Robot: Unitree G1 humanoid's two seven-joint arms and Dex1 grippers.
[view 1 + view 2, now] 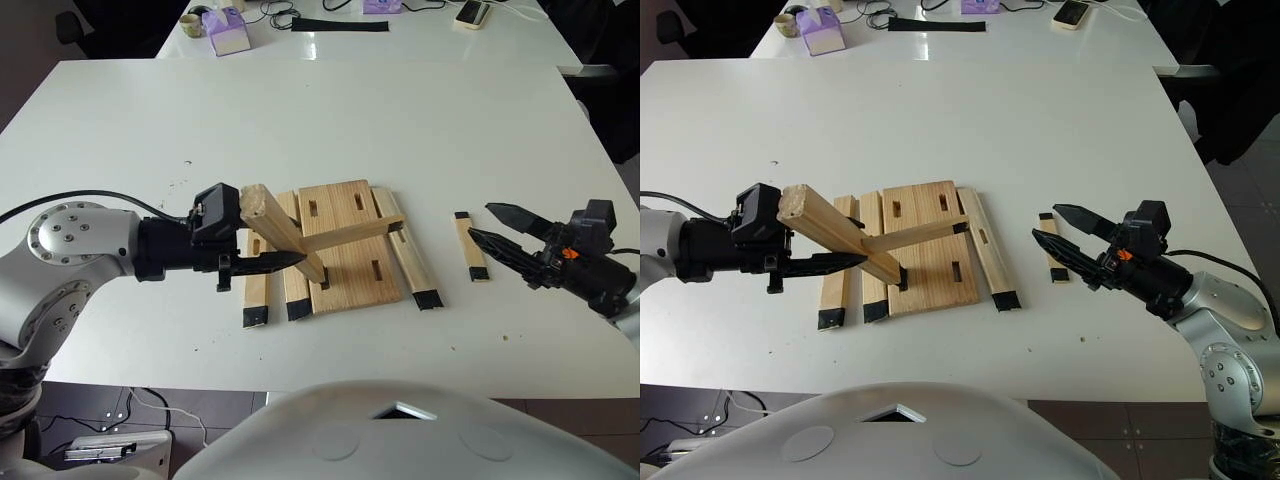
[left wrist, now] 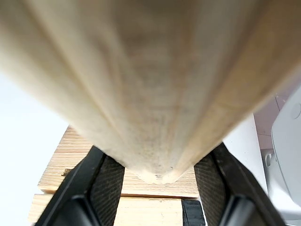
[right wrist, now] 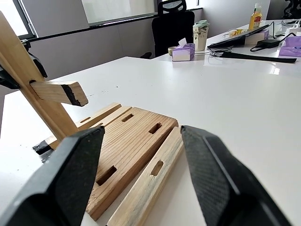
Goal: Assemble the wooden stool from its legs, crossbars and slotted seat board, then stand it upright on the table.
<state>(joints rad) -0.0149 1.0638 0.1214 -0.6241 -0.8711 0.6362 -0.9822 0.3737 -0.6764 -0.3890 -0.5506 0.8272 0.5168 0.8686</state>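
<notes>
Head view: left gripper (image 1: 292,260) clamped on pale wooden leg (image 1: 272,222) (crossbar (image 1: 350,232) slotted in), tilted over slotted seat board (image 1: 345,290), right gripper (image 1: 481,220) gaped beside short black-tipped bar (image 1: 470,247), left wrist: pads (image 2: 107,186) hugged leg, right wrist: fingers (image 3: 70,174) stood apart.

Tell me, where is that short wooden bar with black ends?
The short bar lies flat on the white table, between the rightmost pale wooden leg and the open right claw.
</notes>
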